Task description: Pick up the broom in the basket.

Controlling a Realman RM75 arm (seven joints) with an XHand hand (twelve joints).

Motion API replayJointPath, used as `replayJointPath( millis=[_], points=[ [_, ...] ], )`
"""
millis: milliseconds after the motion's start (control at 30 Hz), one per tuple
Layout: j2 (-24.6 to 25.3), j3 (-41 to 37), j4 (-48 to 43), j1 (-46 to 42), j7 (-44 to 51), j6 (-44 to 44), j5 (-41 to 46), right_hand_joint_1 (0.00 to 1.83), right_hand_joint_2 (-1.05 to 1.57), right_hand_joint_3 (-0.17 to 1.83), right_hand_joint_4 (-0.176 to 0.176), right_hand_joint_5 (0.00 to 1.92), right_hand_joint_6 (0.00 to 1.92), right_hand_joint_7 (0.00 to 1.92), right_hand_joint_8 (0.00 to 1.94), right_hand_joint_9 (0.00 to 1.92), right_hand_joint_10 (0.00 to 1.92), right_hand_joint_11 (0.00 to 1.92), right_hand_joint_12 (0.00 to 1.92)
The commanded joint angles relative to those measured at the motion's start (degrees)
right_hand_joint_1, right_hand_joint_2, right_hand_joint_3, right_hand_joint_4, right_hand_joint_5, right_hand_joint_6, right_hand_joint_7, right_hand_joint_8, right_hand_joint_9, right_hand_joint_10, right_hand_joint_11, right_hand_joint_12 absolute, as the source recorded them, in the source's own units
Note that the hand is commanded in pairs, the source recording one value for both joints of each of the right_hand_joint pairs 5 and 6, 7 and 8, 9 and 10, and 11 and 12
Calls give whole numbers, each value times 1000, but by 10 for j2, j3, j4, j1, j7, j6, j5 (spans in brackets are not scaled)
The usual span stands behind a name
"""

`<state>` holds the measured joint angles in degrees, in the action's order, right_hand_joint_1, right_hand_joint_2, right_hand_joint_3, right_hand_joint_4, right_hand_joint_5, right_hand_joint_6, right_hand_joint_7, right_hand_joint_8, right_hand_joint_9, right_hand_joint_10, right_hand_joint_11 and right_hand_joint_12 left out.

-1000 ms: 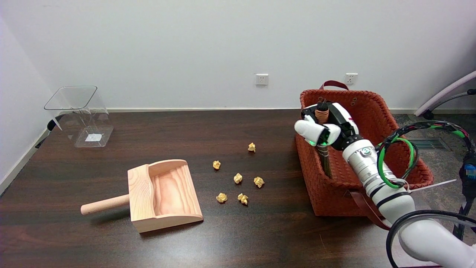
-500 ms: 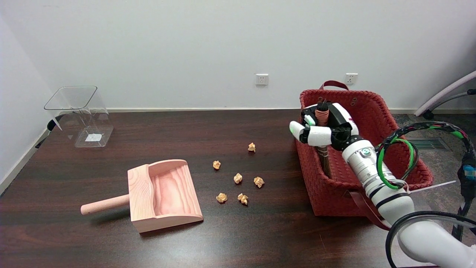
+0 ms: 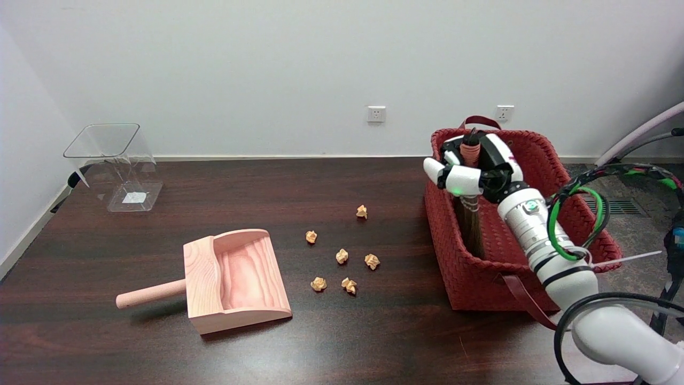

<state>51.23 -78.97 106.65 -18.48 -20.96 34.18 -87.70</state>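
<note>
A red woven basket (image 3: 582, 235) stands at the table's right side. The small broom (image 3: 471, 220) stands upright inside it by the left wall, its brown bristles hanging down and its wound orange handle top poking out above my fingers. My right hand (image 3: 474, 170) grips the handle from the right, fingers wrapped around it, above the basket's left part. The bristle tips are hidden behind the basket wall.
A wooden dustpan (image 3: 230, 280) with a round handle lies left of centre. Several crumpled yellow paper balls (image 3: 342, 256) are scattered between dustpan and basket. A clear plastic bin (image 3: 115, 166) sits at the far left. A chair (image 3: 641, 133) shows at the right edge.
My right hand, still closed around the broom handle, has risen slightly, lifting the broom higher within the basket.
</note>
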Motion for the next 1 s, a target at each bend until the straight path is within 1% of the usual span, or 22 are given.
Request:
replayJointPath(
  millis=[33,200,500,633,733,867,1000],
  points=[
    [-21,-52,5,57,38,-13,2,1435,1011,700,0,1920,1920,1920,1920,1920,1920,1920,1920],
    [-31,-61,6,87,39,-41,7,1437,1017,695,0,1920,1920,1920,1920,1920,1920,1920,1920],
    [-40,-85,11,118,65,-49,22,1442,1019,684,0,1920,1920,1920,1920,1920,1920,1920,1920],
    [-44,-87,13,135,66,-49,22,1442,1021,681,0,1920,1920,1920,1920,1920,1920,1920,1920],
    [-49,-88,13,152,84,-54,19,1443,1024,679,0,1920,1920,1920,1920,1920,1920,1920,1920],
    [-54,-82,13,171,86,-61,22,1442,1025,678,0,1920,1920,1920,1920,1920,1920,1920,1920],
    [-59,-51,13,205,85,-57,28,1442,1029,671,0,1920,1920,1920,1920,1920,1920,1920,1920]
  ],
)
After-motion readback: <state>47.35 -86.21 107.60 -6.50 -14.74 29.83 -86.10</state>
